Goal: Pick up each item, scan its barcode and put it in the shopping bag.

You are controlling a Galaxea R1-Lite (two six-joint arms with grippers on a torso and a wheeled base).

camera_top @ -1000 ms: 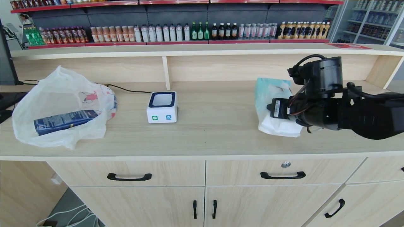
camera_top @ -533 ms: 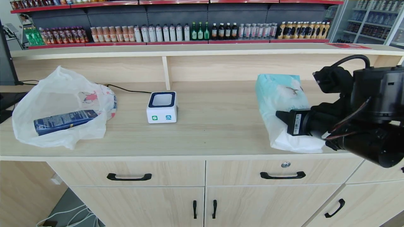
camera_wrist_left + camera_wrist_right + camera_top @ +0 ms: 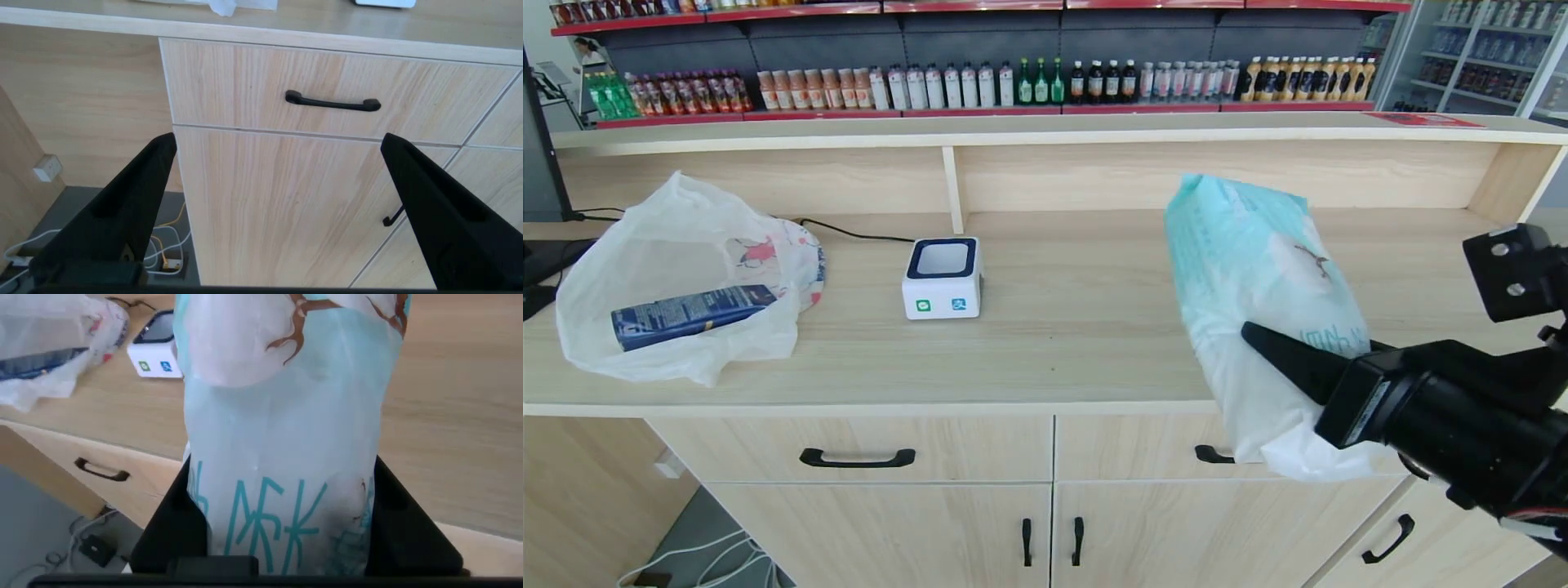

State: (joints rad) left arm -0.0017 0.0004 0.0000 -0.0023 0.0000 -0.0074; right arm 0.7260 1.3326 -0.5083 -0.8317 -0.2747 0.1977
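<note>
A soft teal-and-white pack (image 3: 1258, 286) hangs tilted above the counter's front right edge, with my right gripper (image 3: 1282, 359) shut on its lower end. In the right wrist view the pack (image 3: 286, 441) sits squeezed between both black fingers (image 3: 172, 523). The white scanner (image 3: 942, 278) with its dark blue rim stands mid-counter, also seen as the scanner (image 3: 155, 351). At the left lies the clear shopping bag (image 3: 678, 245) holding a dark blue package (image 3: 690, 314). My left gripper (image 3: 278, 143) is open, low in front of the cabinet drawers.
The wooden counter (image 3: 1078, 327) has a raised back shelf with a divider. A black cable runs from the scanner to the left. Drawers with black handles (image 3: 333, 102) face the front. Shelves of bottles stand far behind.
My right gripper has raised the pack off the counter and drawn it toward the front right edge; the pack now hangs tilted in the air. Bag and scanner have not moved.
</note>
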